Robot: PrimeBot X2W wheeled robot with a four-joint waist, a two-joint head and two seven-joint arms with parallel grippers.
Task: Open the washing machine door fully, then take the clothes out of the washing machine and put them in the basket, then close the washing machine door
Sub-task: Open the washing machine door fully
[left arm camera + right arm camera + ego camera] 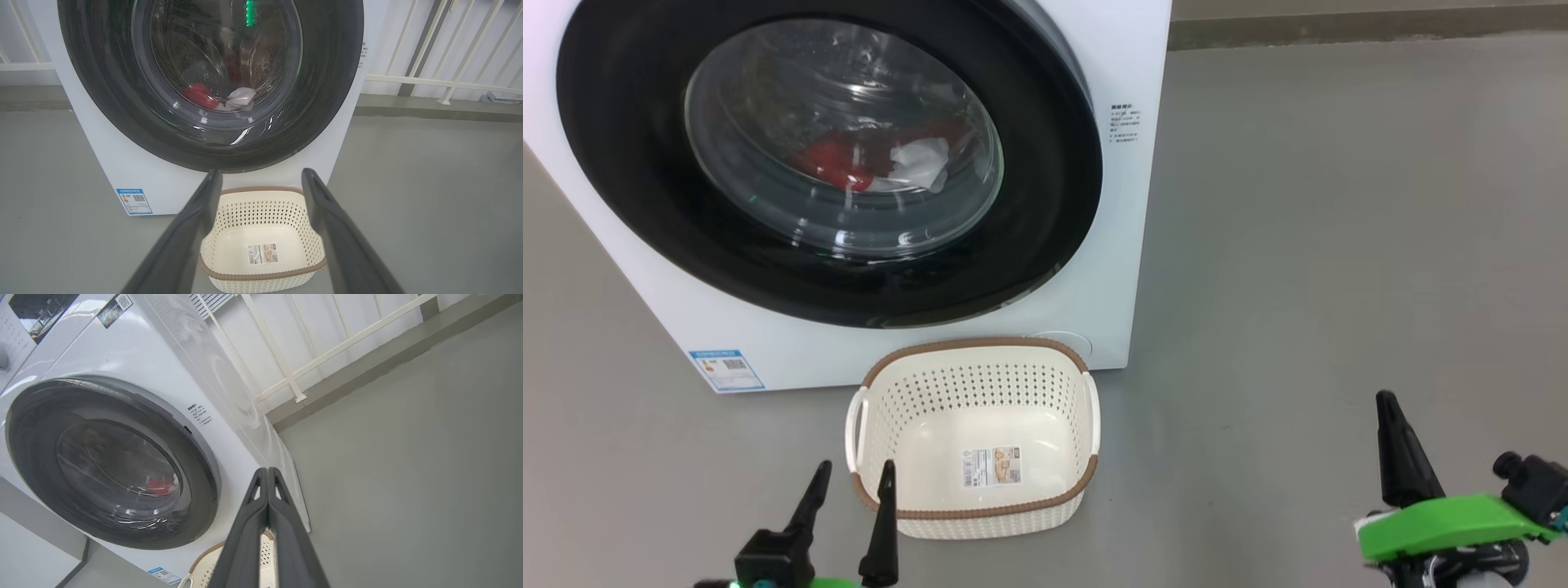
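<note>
Blue label (726, 369) on the washing machine (809, 359), print unreadable.

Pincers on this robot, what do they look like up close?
The left pincer and right pincer each have two long, slim black fingers tapering to points; the right one's show small triangular cut-outs near the tips. Both sit on bright green plastic housings, and a black knob juts beside the right one.
</note>
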